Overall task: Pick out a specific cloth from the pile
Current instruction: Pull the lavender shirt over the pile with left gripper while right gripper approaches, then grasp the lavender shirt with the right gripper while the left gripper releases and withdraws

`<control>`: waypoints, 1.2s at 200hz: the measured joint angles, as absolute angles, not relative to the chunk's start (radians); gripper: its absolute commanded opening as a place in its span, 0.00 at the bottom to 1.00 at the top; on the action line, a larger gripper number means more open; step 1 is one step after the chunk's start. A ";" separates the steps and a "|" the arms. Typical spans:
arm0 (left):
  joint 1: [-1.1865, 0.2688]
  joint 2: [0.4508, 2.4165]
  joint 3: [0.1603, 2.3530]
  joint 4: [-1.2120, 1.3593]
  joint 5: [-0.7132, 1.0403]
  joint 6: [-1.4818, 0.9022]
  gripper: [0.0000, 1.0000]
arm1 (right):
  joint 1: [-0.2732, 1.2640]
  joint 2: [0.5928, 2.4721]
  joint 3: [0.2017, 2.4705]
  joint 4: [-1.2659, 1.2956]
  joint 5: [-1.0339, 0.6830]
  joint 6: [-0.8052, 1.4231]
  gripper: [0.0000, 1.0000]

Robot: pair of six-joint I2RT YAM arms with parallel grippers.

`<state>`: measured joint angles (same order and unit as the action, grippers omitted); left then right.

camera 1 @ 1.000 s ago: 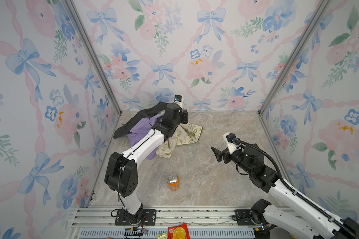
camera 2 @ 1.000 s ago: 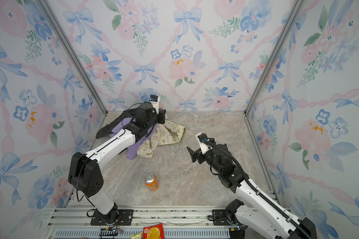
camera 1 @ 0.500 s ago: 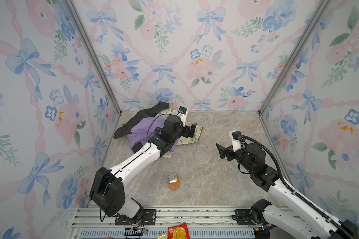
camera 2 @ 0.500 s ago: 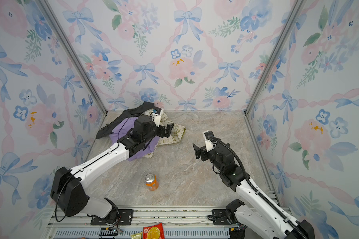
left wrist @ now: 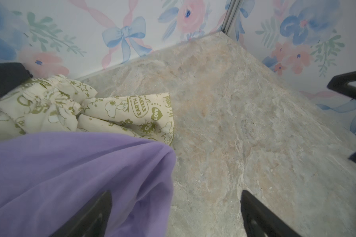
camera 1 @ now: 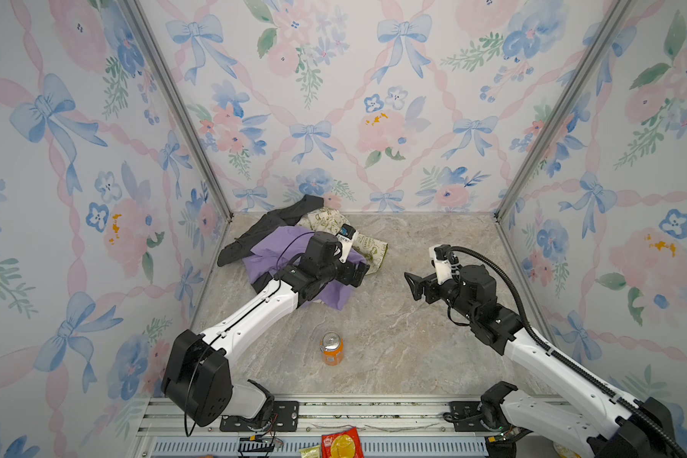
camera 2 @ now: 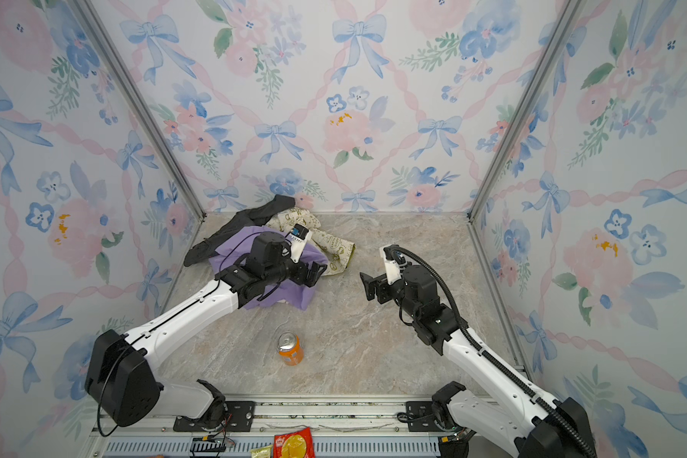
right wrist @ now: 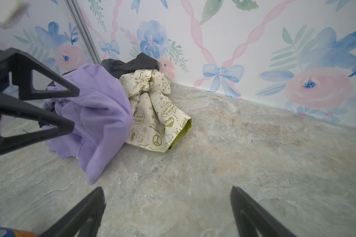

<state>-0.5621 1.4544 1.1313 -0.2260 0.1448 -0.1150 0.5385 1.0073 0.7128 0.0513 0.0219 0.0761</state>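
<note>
Left of centre in a top view, lilac cloth (camera 1: 263, 253) overlaps cream cloth (camera 1: 373, 248); left gripper (camera 1: 357, 274) and right gripper (camera 1: 413, 285) both gape empty, so a pinch might snag both.

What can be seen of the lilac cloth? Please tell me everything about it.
The lilac cloth is plain, soft, thin-looking fabric; no print shows. It lies crumpled in loose folds on the table, in front of and overlapping the cream cloth and the grey garment. One flap points toward the table's front. The open left gripper hangs over its edge without gripping it; whether a finger touches it I cannot tell.
</note>
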 measured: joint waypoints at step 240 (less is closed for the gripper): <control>-0.475 0.619 0.577 -0.099 -0.058 -0.108 0.98 | 0.790 1.899 1.377 0.095 -0.048 0.101 0.82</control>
